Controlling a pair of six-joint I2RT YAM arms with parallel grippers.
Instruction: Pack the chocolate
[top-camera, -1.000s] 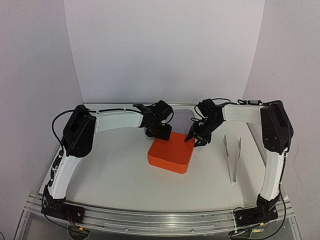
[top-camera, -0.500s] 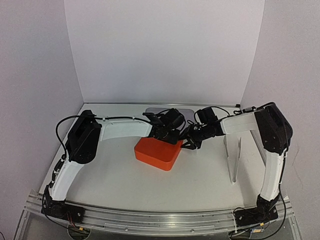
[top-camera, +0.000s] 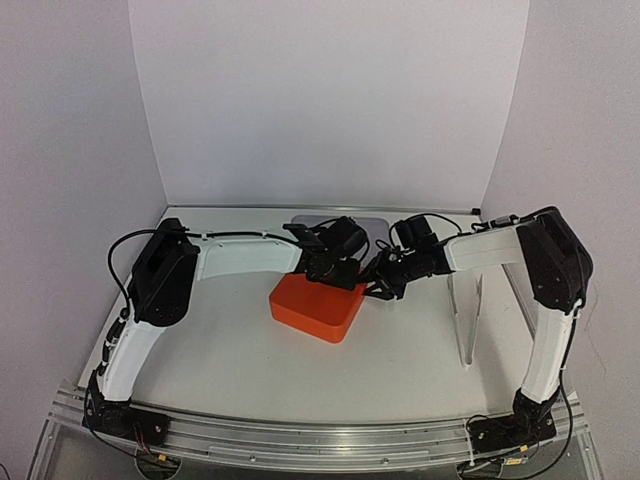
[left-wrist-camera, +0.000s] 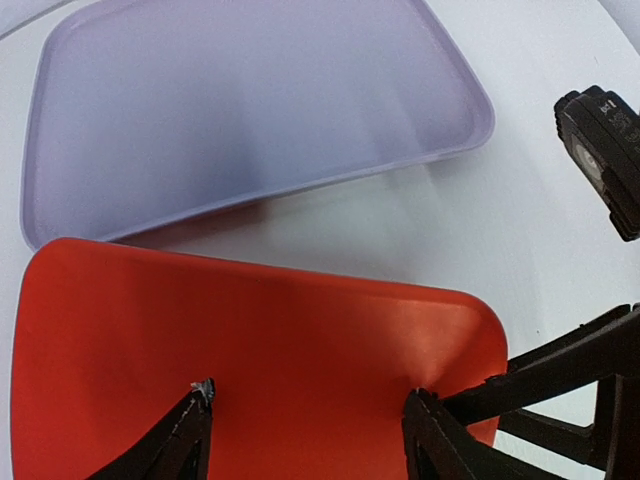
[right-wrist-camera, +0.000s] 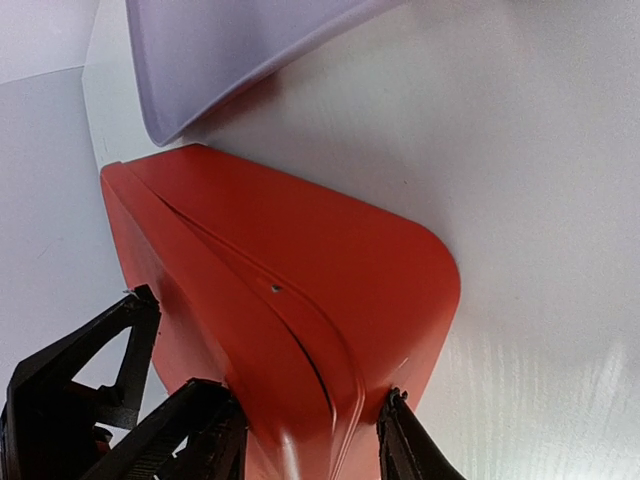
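You have the orange box (top-camera: 316, 307) in the middle of the table (top-camera: 220, 345), lid on, its far side just in front of the lavender tray (left-wrist-camera: 250, 100) that lies by the table's far edge. No chocolate shows in any view (my guess is that it sits inside the box, but the lid hides it). The step in hand looks like seating that lid.

Your left gripper (left-wrist-camera: 310, 425) is over the far part of the lid, its 2 fingers apart with bare lid between them and nothing pinched. Your right gripper (right-wrist-camera: 300, 440) straddles the box's far right corner, 1 finger on each side. I cannot tell whether it is clamped there or only close.

In the right wrist view the seam between lid and base shows a thin dark line towards that corner, so the lid may sit a little proud there. Press straight down with the left fingertips near that raised part, not at the lid's middle. Any sideways push will likely slide the box on the smooth table. Use the right gripper only to brace the base against that slide, and keep its fingers off the lid's rim so the lid can drop. The 2 grippers are near each other, so move 1 at a time. The white tongs (top-camera: 465, 320) lie well apart, by the table's right edge.
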